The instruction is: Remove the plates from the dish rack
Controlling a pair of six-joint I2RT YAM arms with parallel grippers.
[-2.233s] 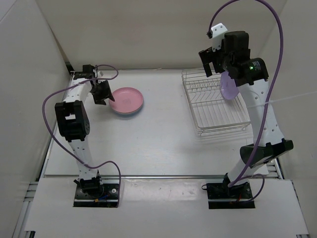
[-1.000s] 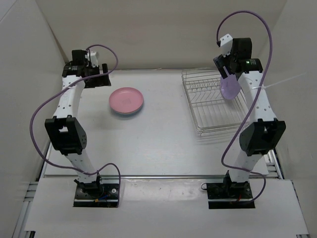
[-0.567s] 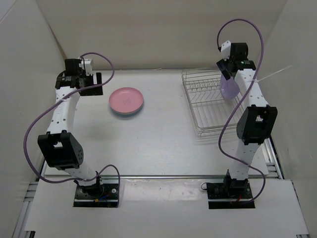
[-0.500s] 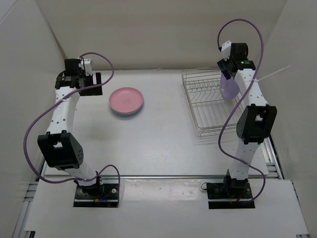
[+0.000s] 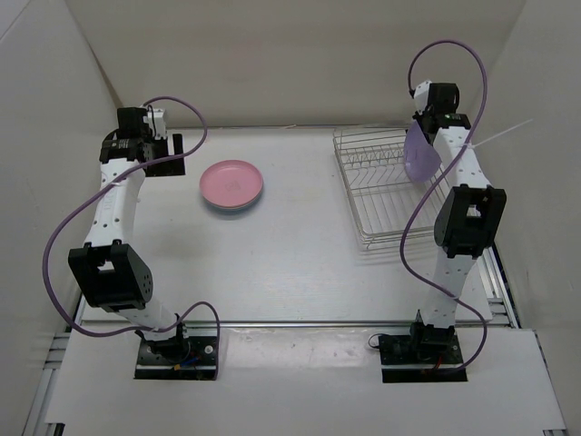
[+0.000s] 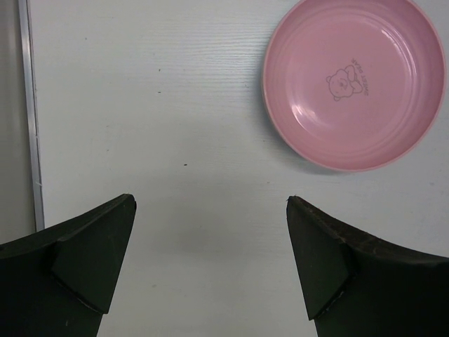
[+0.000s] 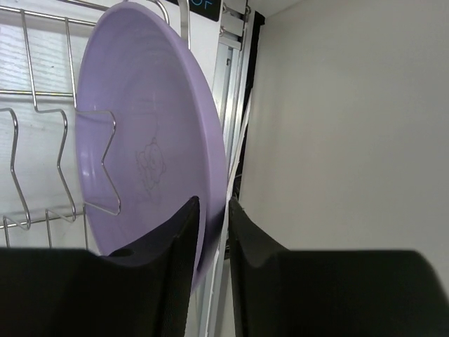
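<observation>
Taking hold of the purple plate (image 7: 140,140) at the far right end of the dish rack (image 5: 390,213).

Pinched at the rim by the right end effector (image 7: 212,239); standing on edge, nearly upright, between the wire bars (faint bear outline on its face). Likely calls next for a straight lift clear of the wires, then a carry across the tabletop (image 5: 290,263) to the pink plate (image 6: 354,84), with the left end effector (image 6: 210,267) spread wide and empty beside it.

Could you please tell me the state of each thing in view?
Dish rack, holding only the purple plate.
Purple plate, standing on edge, rim pinched.
Pink plate, flat on the table, face up.
Left gripper, open, empty.
Right gripper, shut on the purple plate's rim.
</observation>
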